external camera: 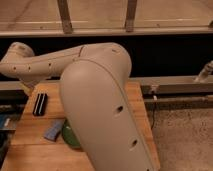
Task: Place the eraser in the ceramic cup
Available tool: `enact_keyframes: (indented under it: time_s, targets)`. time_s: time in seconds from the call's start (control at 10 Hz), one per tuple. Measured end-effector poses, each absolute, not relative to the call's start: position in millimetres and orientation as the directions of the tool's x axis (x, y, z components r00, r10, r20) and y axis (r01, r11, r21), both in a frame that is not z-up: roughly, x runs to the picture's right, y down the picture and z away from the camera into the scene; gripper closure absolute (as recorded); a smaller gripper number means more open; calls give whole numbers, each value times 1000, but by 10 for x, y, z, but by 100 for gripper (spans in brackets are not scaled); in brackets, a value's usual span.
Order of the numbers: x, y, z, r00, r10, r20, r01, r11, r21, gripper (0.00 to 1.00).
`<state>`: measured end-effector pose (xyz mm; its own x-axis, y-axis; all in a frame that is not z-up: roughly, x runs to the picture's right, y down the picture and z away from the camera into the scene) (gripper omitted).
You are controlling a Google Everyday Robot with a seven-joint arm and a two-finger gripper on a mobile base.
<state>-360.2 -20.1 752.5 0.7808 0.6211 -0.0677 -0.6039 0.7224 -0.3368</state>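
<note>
Eraser (40,104): lies flat on tabletop (30,150), ungrasped. Gripper (29,88): hangs just beyond it, jaws wide and empty, apparently positioned for pickup. Ceramic cup: hidden behind arm (100,100).

Your arm (75,57) wears a smooth cream-beige shell all over: fat, rounded links with no cables showing. The big near link (97,100) is a swollen lozenge with a few small dark round holes down its side, and the slimmer far link (45,64) carries a similar row. The end effector sits in view at the far link's left end.
</note>
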Motion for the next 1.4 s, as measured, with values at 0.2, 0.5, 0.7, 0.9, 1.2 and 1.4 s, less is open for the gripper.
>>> enact_keyframes:
  time_s: [0.2, 0.5, 0.7, 0.9, 1.2, 1.4]
  targets:
    - [-3785, -202, 7683, 791, 610, -56, -588, 732, -344, 26]
    - [-3940, -144, 7908, 791, 608, -62, -587, 728, -354, 26]
    - [-3915, -158, 7919, 789, 610, -64, -590, 726, -352, 26]
    - [-3919, -141, 7913, 788, 611, -76, -594, 722, -355, 26]
    - [-3871, 55, 8129, 782, 607, -138, -608, 698, -379, 26]
    - [-3942, 223, 8274, 789, 589, -176, -603, 688, -403, 26]
